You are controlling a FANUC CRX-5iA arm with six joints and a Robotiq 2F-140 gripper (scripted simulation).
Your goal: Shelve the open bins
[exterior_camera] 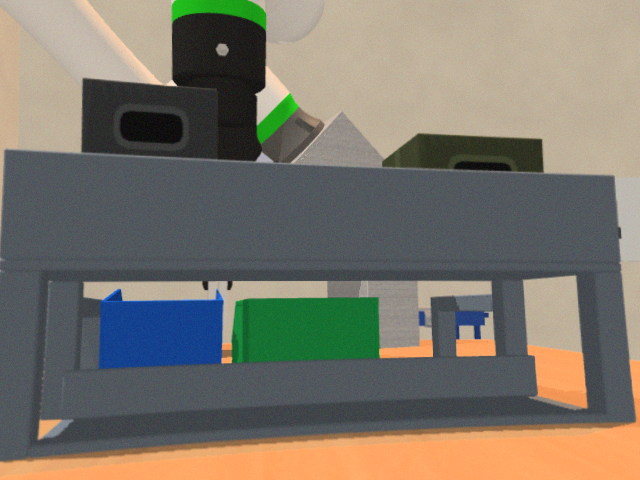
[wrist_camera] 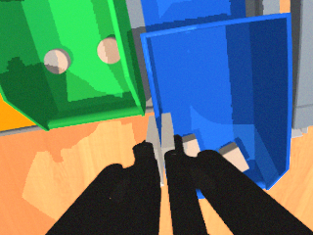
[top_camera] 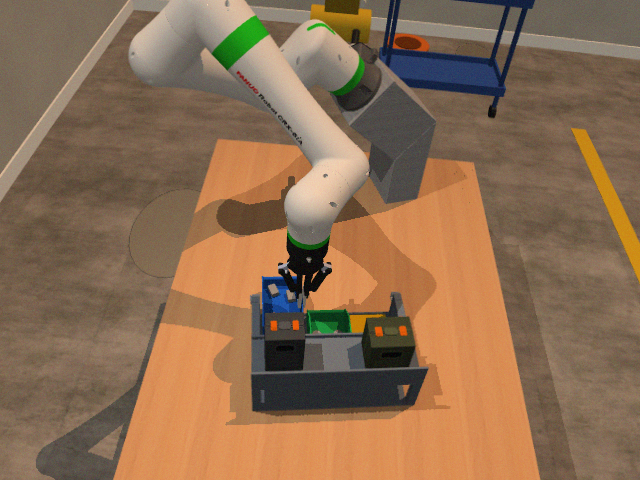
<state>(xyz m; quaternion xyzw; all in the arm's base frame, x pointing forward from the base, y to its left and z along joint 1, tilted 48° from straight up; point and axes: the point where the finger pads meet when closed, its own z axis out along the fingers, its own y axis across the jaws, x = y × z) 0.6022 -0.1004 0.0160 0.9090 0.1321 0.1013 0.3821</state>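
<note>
My gripper (top_camera: 302,298) (exterior_camera: 217,285) (wrist_camera: 161,128) is shut on one side wall of the blue bin (top_camera: 277,304) (exterior_camera: 160,333) (wrist_camera: 205,73), the wall beside the green bin. The blue bin is at the shelf's left end in the top view. Its front sticks out over the lip toward the robot and seems a little raised. Two pale blocks lie in it. Some blue mark (wrist_camera: 196,8) shows behind its rear end. The green bin (top_camera: 330,323) (exterior_camera: 310,330) (wrist_camera: 83,83) sits in the middle of the shelf, farther in, with two round parts visible.
The grey shelf (top_camera: 336,391) (exterior_camera: 310,217) has end posts. A black box (top_camera: 284,353) (exterior_camera: 98,118) and an olive box (top_camera: 387,347) (exterior_camera: 465,149) stand on its upper board, the black one just behind the blue bin. The yellow place (top_camera: 368,323) (wrist_camera: 7,115) beside the green bin holds no bin.
</note>
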